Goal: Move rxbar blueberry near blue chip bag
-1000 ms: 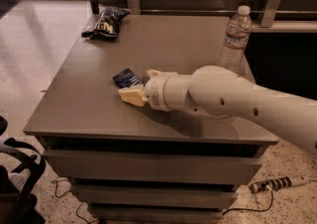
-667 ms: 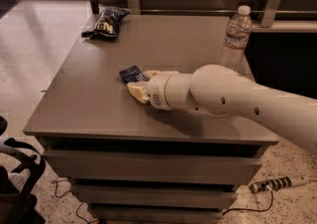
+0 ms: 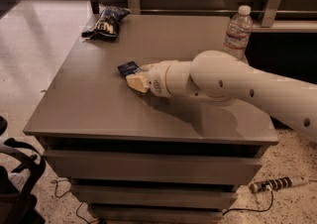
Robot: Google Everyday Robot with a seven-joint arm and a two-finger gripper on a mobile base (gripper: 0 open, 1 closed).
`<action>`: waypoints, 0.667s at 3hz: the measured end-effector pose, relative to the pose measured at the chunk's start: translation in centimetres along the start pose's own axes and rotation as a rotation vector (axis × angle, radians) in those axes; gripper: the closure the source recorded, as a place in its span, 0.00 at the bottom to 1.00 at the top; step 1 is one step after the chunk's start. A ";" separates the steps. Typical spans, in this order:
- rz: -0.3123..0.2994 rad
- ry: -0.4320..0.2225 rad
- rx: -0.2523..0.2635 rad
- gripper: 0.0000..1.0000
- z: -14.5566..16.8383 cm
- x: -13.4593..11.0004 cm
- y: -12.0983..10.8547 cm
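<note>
- A grey flat-topped table (image 3: 99,114) with drawers below carries everything.
- The robot's thick white arm (image 3: 233,77) reaches in from the right, low over the tabletop.
- The puffy, wrinkled blue chip bag (image 3: 106,22) with pale lettering lies at the far left corner.
- A clear plastic water bottle (image 3: 237,29) stands upright at the far right edge.
- The cream-tipped gripper (image 3: 134,75) sits mid-table, clamped on the bar's near end.
- The rxbar blueberry (image 3: 128,68), a small flat dark-blue wrapper, juts from the gripper toward the bag, well apart from it.

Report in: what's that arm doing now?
Gripper mid-table, at rxbar blueberry. Blue chip bag at back corner, apart. Nothing between them; water bottle off the route.
</note>
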State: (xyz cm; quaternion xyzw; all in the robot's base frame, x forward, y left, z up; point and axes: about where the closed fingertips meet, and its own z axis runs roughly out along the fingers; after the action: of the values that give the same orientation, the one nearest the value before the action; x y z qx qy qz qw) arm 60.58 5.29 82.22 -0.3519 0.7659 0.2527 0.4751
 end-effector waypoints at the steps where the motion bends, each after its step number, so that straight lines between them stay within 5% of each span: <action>1: 0.037 -0.010 0.020 1.00 0.5 -2.7 -3.9; 2: 0.066 0.014 0.058 1.00 0.9 -5.2 -7.2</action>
State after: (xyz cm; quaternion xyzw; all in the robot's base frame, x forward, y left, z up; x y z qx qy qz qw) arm 68.22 3.00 86.22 -0.3141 0.7875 0.2436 0.4710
